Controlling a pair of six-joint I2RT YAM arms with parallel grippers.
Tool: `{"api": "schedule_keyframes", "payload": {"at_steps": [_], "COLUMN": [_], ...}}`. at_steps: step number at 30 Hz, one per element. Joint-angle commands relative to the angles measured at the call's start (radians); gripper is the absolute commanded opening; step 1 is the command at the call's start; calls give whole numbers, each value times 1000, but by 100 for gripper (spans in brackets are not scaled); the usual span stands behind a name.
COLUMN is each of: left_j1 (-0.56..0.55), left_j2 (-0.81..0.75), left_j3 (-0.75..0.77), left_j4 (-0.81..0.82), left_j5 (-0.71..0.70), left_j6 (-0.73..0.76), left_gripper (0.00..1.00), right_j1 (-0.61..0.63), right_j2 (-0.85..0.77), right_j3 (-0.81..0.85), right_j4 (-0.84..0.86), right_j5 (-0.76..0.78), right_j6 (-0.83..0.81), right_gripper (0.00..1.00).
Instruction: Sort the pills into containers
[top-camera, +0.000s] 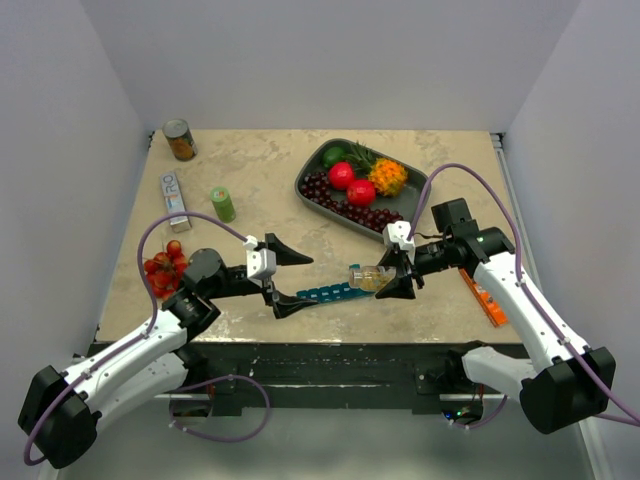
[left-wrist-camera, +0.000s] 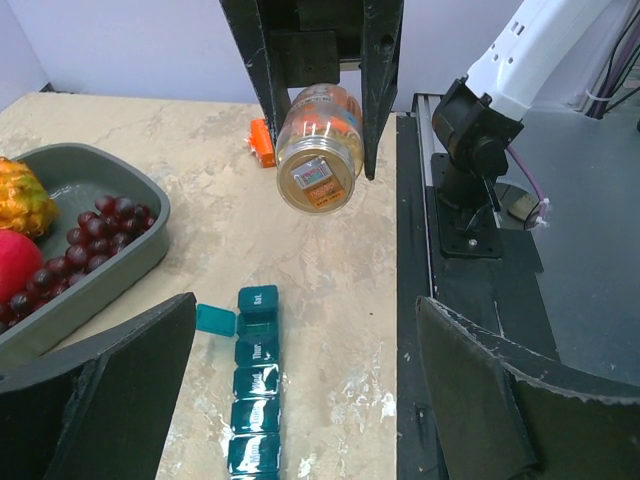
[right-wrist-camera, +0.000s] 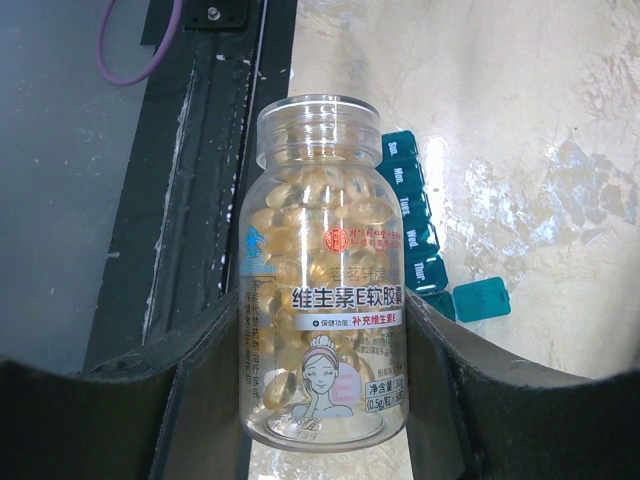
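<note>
My right gripper (top-camera: 397, 272) is shut on a small clear bottle (right-wrist-camera: 322, 270) of tan-yellow pills (right-wrist-camera: 320, 205). The bottle is capped, tipped on its side with its mouth toward the left, and held above the right end of the teal pill organiser (top-camera: 328, 293). It also shows in the top view (top-camera: 368, 276) and the left wrist view (left-wrist-camera: 320, 147). In the left wrist view the organiser (left-wrist-camera: 255, 385) has one compartment near its far end with its lid (left-wrist-camera: 214, 319) swung open. My left gripper (top-camera: 288, 278) is open and empty over the organiser's left end.
A grey tray (top-camera: 322, 158) with red grapes and fruit stands at the back right. An orange box (top-camera: 486, 297) lies near the right edge. A green bottle (top-camera: 222, 204), a flat white box (top-camera: 174, 198), a can (top-camera: 180, 140) and red tomatoes (top-camera: 164, 266) are on the left.
</note>
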Motion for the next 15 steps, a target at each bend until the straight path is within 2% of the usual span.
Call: {"api": "schedule_keyframes", "payload": {"at_steps": [1, 15], "left_j1": [-4, -6], "left_j2": [0, -4], "left_j3": [17, 19], "left_j4": [35, 15], "left_j5": [16, 26], "left_j6": [33, 50], "left_gripper": [94, 94], "right_j1": [-4, -4], "right_j2": [-10, -12], "right_j3": [4, 5], "right_j4": [19, 17], "right_j5": [-56, -54], "right_j6": [-3, -3], "right_gripper": [0, 0]}}
